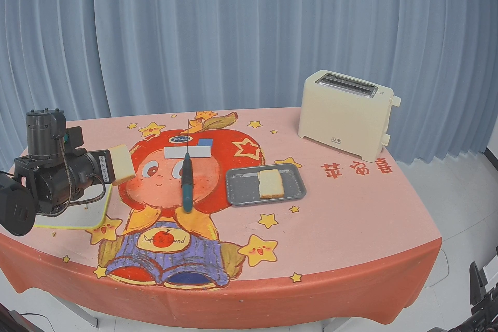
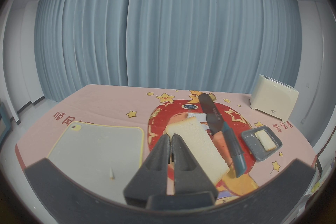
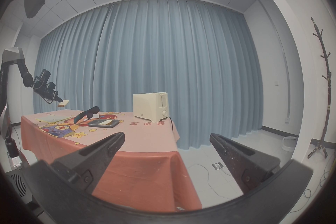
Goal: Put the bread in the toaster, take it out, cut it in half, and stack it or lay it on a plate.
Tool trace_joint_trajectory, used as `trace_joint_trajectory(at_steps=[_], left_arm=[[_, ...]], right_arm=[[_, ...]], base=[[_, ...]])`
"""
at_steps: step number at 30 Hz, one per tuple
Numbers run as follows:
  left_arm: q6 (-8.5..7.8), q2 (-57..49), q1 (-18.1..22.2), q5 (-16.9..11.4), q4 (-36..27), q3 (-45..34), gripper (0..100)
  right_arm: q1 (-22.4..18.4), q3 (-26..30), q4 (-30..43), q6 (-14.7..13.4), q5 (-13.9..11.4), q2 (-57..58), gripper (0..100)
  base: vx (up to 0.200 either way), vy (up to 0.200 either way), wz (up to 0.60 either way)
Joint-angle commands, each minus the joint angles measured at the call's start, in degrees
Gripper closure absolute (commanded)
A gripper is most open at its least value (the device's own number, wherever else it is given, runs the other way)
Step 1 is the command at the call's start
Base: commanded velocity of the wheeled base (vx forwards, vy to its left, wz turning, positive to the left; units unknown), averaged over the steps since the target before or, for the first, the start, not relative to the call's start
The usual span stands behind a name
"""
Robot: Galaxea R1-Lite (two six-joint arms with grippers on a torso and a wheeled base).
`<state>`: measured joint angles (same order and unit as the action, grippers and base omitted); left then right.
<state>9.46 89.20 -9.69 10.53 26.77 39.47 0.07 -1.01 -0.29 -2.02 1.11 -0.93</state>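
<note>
**A:** Head view, starting at the left: what is the left hand (image 1: 110, 166) doing?

**B:** It pinches one bread half (image 1: 123, 164) by its edge, fingers pressed close on it. It holds the piece aloft just right of the cutting board (image 1: 83, 218) at the left side of the worktop (image 1: 337, 224). In the left wrist view both fingers nearly meet at the slice's corner.

**A:** So which step is in hand?

**B:** I judge it to be carrying that half across to the grey tray (image 1: 239, 196), which serves as the plate. The other bread half (image 1: 271, 183) already lies flat in it.

**A:** What lies between?

**B:** The knife (image 1: 187, 172), blue handle toward the robot, propped over a white block (image 1: 174, 152) with a small blue block (image 1: 205, 142) just beside. In the right wrist view the blade looks raised off the cloth. So the slice should travel high enough to clear it, or pass around the handle end.

**A:** And setting it down?

**B:** Keep the slice level and lower it until it rests on the lying half or on bare tray beside it. Only then spread the fingers. The grip is at a corner, so a quick swing could tear or drop the bread.

**A:** Farther right?

**B:** The toaster (image 1: 345, 112) stands well apart from the tray, with nothing showing above its slots. The right hand (image 3: 167, 136) is spread wide, holding nothing, off the worktop's right end.

**A:** The count?

**B:** Two bread halves, one knife, one board, one tray, one toaster, two hands.
</note>
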Motion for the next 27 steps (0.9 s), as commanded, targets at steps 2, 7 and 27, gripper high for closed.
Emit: trace_joint_trajectory(at_steps=[2,7,27], left_arm=[[-0.06,0.01,-0.15,0.01,0.04,-0.19,100],[-0.14,-0.08,-0.86,-0.16,0.04,-0.01,100],[-0.32,-1.66,-3.23,-0.07,-0.05,-0.98,100]], right_arm=[[0.01,1.01,-0.06,0.00,0.03,0.93,0],[0.01,1.01,-0.06,0.00,0.03,0.93,0],[0.01,1.01,0.03,0.00,-0.05,0.93,0]], base=[[0.000,-0.200,0.00],[0.000,-0.160,0.00],[0.000,0.000,0.00]])
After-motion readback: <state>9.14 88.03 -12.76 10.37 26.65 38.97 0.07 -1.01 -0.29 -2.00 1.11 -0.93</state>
